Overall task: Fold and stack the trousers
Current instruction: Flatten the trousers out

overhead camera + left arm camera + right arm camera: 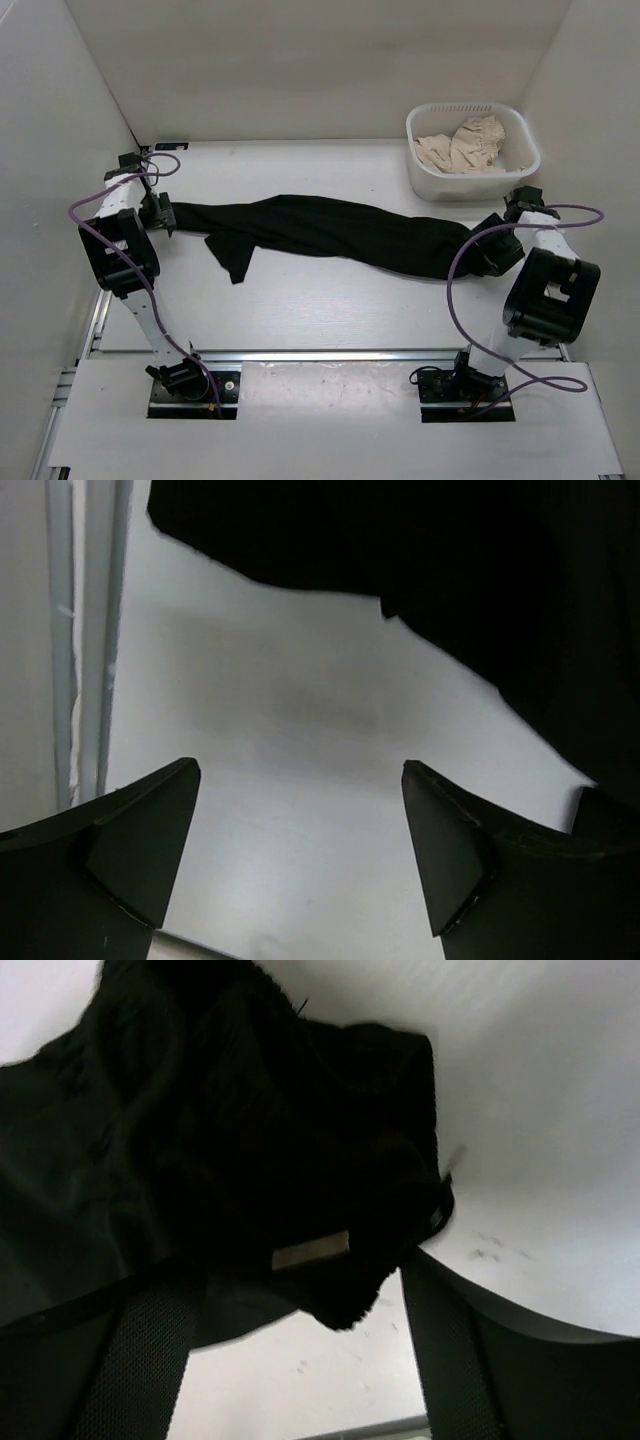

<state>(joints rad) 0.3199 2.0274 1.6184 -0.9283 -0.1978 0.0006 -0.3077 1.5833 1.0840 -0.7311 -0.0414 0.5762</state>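
Observation:
The black trousers [330, 230] lie stretched in a crumpled band across the table, from my left gripper to my right gripper. A flap hangs toward the front at the left part. My left gripper [162, 215] sits at the band's left end. In the left wrist view it [300, 850] is open with bare table between the fingers, and the trousers [480, 580] lie just ahead and to the right. My right gripper [482, 255] sits at the right end. In the right wrist view it [300, 1360] is open, and the bunched trousers end [200, 1140] with a small tan label [311, 1250] reaches between the fingers.
A white basket [470, 185] holding beige cloth [465, 150] stands at the back right, close behind my right arm. White walls enclose the table on three sides. A metal rail [330, 355] runs along the near edge, and another rail [85, 640] along the left side.

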